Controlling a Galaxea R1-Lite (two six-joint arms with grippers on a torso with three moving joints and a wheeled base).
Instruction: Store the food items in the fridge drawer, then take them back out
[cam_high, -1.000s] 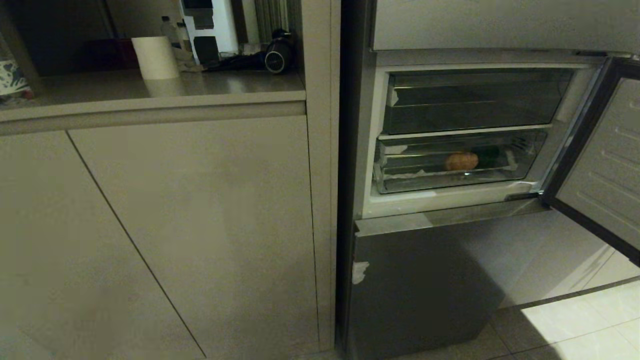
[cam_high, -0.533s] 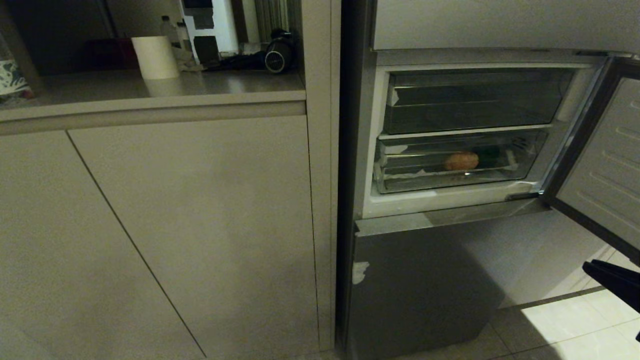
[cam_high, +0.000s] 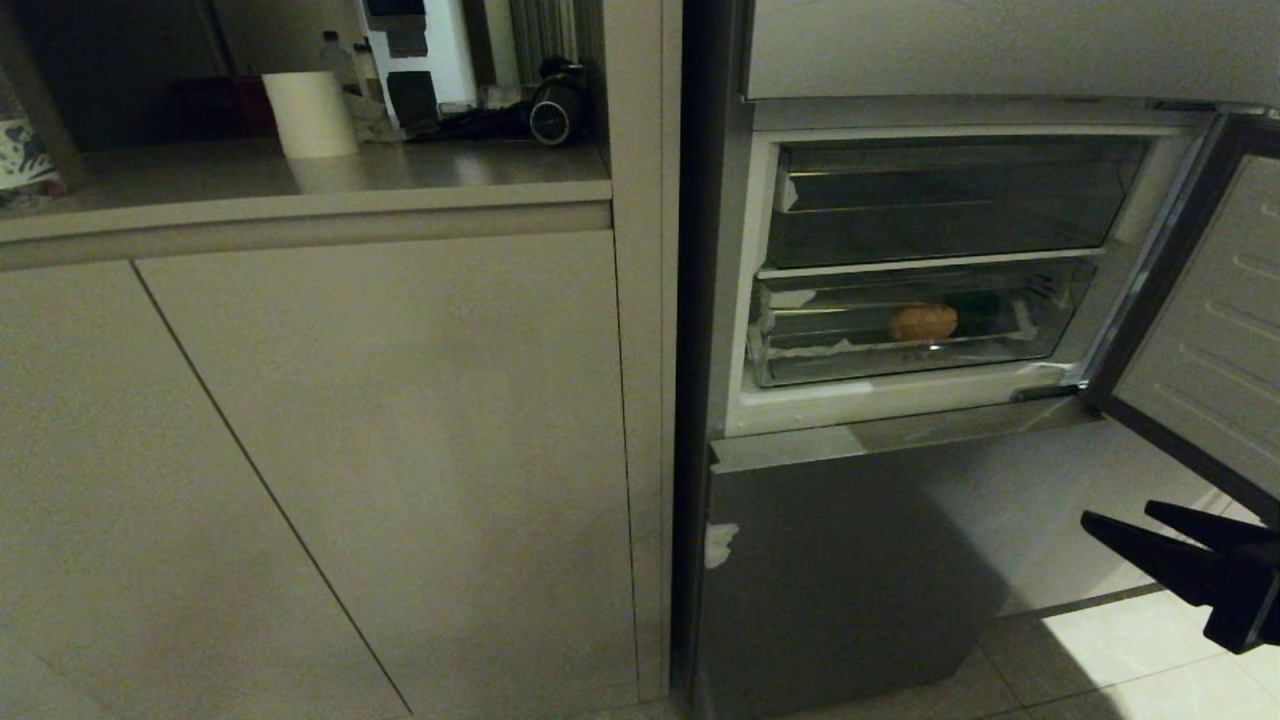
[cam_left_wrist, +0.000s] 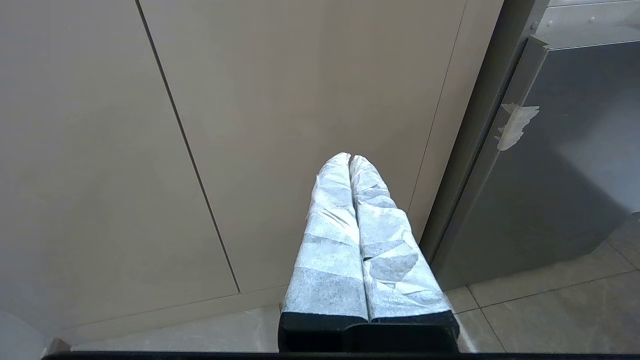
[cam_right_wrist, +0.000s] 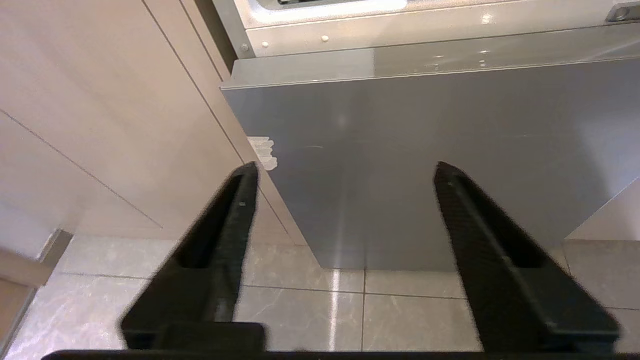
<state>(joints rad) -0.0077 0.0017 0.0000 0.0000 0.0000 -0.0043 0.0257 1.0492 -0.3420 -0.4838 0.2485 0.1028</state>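
At right of the frame, the swung-out fridge door (cam_high: 1215, 330) flanks open access to the fridge drawer (cam_high: 900, 340); closed lower compartment (cam_high: 850, 570) beneath.

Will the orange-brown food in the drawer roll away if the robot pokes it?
Probably a little. The orange-brown piece looks rounded, so it may wobble or roll. It sits inside the fridge drawer, whose walls would likely stop it. The dark-green lump beside it might block it too.

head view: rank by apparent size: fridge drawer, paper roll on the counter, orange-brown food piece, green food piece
1. fridge drawer
2. paper roll
3. orange-brown food piece
4. green food piece, only partly visible behind the orange one, so its rank is unsure.
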